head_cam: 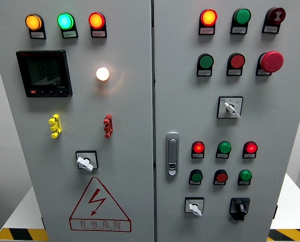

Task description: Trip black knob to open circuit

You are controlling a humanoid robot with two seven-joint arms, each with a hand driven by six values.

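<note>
A grey electrical cabinet with two doors fills the head view. The black knob (239,207) sits at the lower right of the right door, its handle pointing roughly straight up. Left of it is a white selector switch (194,207) on a black square plate. Neither of my hands nor any arm shows in this view.
The right door carries rows of red and green lamps and buttons, a red mushroom stop button (271,61), another white selector (231,107) and a chrome door latch (172,154). The left door holds lit lamps, a meter display (44,73), a white selector (85,161) and a warning triangle (99,205).
</note>
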